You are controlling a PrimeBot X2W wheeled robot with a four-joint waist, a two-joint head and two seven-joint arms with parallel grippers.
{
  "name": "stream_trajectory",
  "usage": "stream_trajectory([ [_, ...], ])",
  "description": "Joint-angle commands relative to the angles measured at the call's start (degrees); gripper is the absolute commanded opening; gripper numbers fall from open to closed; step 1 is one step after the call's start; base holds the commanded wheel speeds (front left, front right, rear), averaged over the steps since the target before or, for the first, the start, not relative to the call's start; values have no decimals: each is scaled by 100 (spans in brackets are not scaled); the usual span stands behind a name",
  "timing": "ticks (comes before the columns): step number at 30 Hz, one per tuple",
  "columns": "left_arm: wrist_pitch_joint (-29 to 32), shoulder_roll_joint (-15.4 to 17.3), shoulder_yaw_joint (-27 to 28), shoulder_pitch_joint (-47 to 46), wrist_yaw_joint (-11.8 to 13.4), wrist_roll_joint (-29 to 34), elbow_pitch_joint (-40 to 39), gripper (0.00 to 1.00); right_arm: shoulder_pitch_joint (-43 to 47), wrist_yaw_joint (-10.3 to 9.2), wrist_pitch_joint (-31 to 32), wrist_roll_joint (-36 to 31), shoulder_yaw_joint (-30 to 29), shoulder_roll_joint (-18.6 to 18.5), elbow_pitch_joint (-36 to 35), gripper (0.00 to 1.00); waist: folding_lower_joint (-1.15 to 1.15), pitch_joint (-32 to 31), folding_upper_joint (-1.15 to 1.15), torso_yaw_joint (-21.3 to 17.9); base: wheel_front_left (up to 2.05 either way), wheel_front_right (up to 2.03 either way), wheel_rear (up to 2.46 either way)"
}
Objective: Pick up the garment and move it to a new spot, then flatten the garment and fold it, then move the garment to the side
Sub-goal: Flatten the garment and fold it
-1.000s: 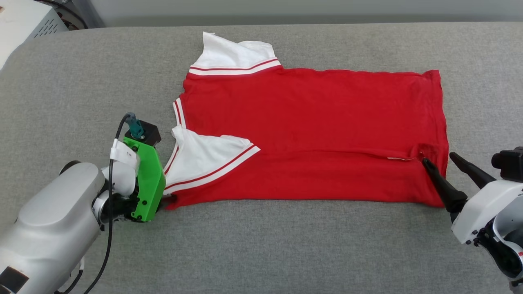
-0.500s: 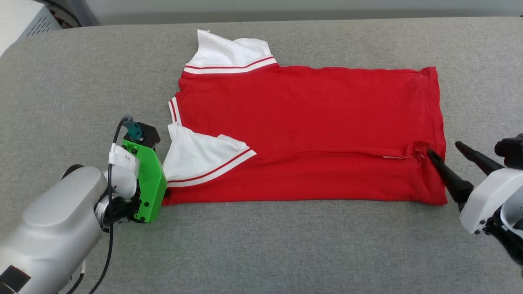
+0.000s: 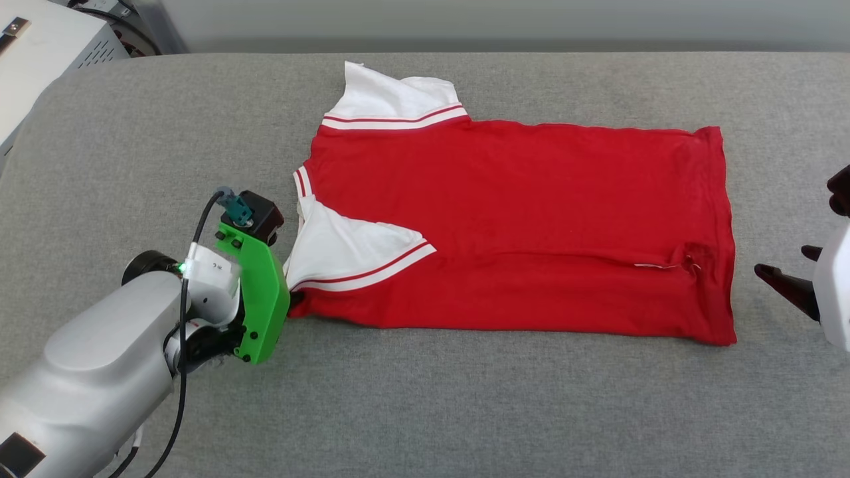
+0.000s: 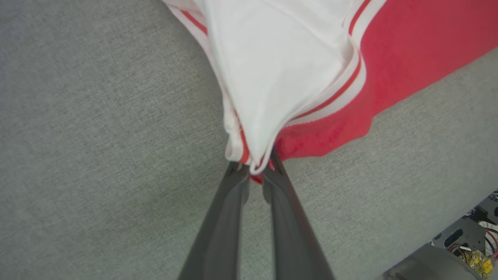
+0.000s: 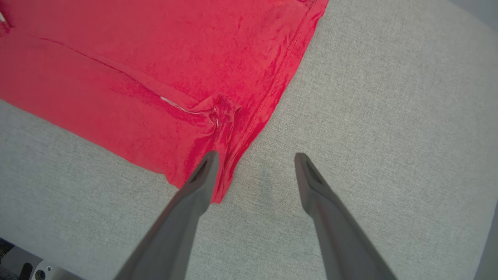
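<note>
The garment [image 3: 518, 219], a red T-shirt with white striped-trim sleeves, lies spread on the grey table with its near edge folded over and its sleeves to the left. My left gripper [image 3: 293, 302] sits at the shirt's near left corner behind its green mount. In the left wrist view the left gripper [image 4: 253, 171] is shut on the bunched corner of the garment [image 4: 280, 77], white sleeve and red cloth together. My right gripper [image 3: 780, 260] stands open just right of the hem. In the right wrist view the right gripper [image 5: 255, 157] is open, one finger above the hem corner of the garment [image 5: 155, 77].
The grey padded table [image 3: 465, 411] stretches wide on all sides of the shirt. A pale equipment box [image 3: 46, 53] stands off its far left corner. Part of the robot's base [image 4: 447, 260] shows below the table's near edge.
The left gripper has shut on the shirt's near left corner and drawn it up slightly. The right gripper has pulled back to the right, off the hem. The head camera has shifted.
</note>
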Motion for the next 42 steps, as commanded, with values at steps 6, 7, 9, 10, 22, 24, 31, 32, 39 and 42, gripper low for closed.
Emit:
stream_trajectory([
  [6,-105,0,-115,-322,-10,48,-123,0,-170,-3,793,200,53,96,298,100,0,199,28,144,0,0,0],
  [7,-122,-12,-134,-356,-10,59,-127,0,-174,-3,823,205,35,164,380,100,0,234,28,163,0,0,0],
  [9,-148,-29,-167,-411,-10,73,-129,0,-165,-3,832,198,10,319,553,100,0,297,28,191,0,0,0],
  [10,-158,-32,-180,-436,-10,78,-131,0,-159,-3,808,197,-2,401,633,100,0,332,28,202,0,0,0],
  [22,-338,-24,-360,-570,-10,41,-18,0,282,-3,190,18,262,1120,1690,100,0,541,28,260,0,0,0],
  [24,-367,-9,-377,-543,-10,-5,16,0,301,-3,54,48,317,1150,1752,100,0,528,28,235,0,0,0],
  [31,-493,50,-436,-334,-10,-212,136,0,159,-3,-546,121,417,1001,1704,0,0,303,28,131,0,0,0],
  [32,-520,68,-443,-289,-10,-258,134,0,150,-3,-624,150,430,963,1647,0,0,241,28,120,0,0,0],
  [39,-653,346,-469,45,-10,-568,-104,0,323,-3,-950,327,427,639,1161,0,0,-150,28,76,0,0,0],
  [42,-692,508,-486,235,-10,-690,-313,0,542,-3,-983,409,387,490,919,0,0,-284,28,73,0,0,0],
])
